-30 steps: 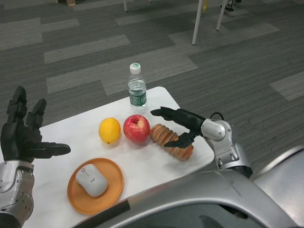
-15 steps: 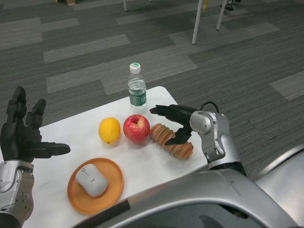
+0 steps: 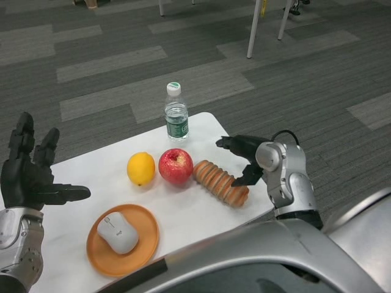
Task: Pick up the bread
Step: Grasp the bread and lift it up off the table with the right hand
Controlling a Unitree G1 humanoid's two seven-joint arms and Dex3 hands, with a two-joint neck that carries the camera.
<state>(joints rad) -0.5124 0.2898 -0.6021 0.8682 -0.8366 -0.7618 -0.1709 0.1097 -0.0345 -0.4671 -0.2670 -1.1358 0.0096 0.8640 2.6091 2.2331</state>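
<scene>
Glossy apple, matt dimpled lemon, ridged crusty bread, clear plastic bottle, smooth white table, matt orange plate.

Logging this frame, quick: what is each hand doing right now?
Left hand: open, fingers spread, holding nothing, raised at the table's left edge.
Right hand: open, empty, beside the bread, not gripping it.

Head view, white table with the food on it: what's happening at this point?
The robot is going for the bread, a ridged loaf lying on the white table right of the apple. Its right hand sits just right of the loaf, fingers apart, holding nothing; the bread is not yet gripped. The left hand waits open over the table's left edge. A lemon, a water bottle and a computer mouse on an orange plate lie untouched.
</scene>
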